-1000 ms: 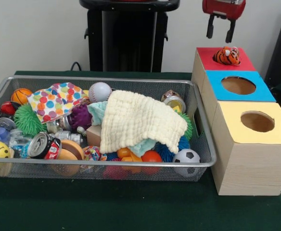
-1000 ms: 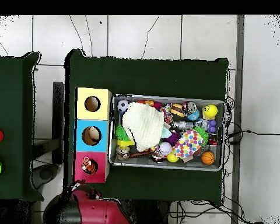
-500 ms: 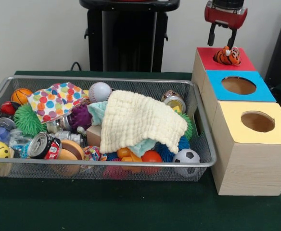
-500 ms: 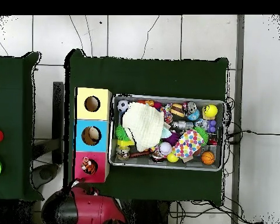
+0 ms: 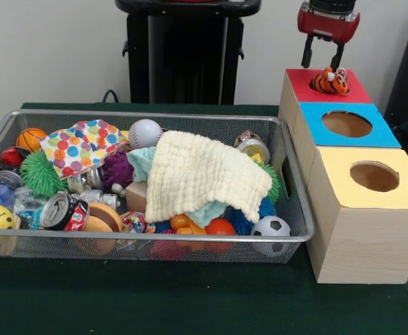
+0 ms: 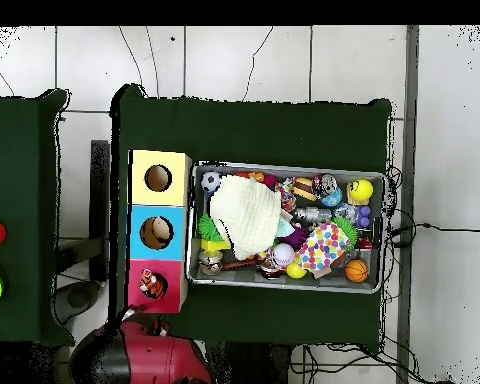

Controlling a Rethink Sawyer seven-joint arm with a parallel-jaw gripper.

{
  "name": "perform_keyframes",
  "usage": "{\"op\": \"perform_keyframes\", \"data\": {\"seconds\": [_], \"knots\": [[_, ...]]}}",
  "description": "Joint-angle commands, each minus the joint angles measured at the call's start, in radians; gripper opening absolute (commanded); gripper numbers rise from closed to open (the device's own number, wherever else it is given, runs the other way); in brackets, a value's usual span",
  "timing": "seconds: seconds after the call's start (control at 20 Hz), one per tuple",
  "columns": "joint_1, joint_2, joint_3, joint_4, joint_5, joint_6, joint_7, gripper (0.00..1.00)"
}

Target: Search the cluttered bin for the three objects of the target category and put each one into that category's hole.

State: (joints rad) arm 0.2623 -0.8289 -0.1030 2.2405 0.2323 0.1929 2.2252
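Observation:
My gripper [image 5: 322,57] is open and empty, just above and behind the red-topped box [image 5: 298,82]. An orange striped tiger toy [image 5: 330,80] sits on that red top and covers its hole; it also shows in the overhead view [image 6: 152,286]. The wire mesh bin [image 5: 155,114] is full of clutter. Small orange shapes [image 5: 190,227] peek from under a cream cloth [image 5: 204,174] at the bin's front; I cannot tell what they are. No yellow duck shows. In the overhead view the gripper's fingertips show beside the red arm [image 6: 149,360].
A blue-topped box [image 5: 347,124] and a yellow-topped box [image 5: 372,178] stand in a row with the red one, right of the bin. The bin also holds balls, cans, spiky balls and a dotted cloth [image 5: 82,143]. The black pedestal [image 5: 186,56] stands behind.
My gripper shifted slightly down and back above the red box one second ago, then held still. The tiger toy and the bin's contents have not moved.

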Motion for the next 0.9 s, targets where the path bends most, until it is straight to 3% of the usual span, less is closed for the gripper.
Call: {"op": "perform_keyframes", "data": {"seconds": [0.05, 0.25, 0.6, 0.9], "knots": [[-0.014, 0.385, 0.032, -0.191, 0.038, -0.37, 0.226, 1.0], [-0.045, 0.326, 0.052, -0.164, 0.023, -0.322, 0.207, 1.0], [-0.088, 0.111, 0.04, -0.145, 0.027, -0.05, 0.124, 1.0], [-0.099, 0.059, 0.021, -0.197, 0.016, 0.091, 0.093, 1.0]]}}
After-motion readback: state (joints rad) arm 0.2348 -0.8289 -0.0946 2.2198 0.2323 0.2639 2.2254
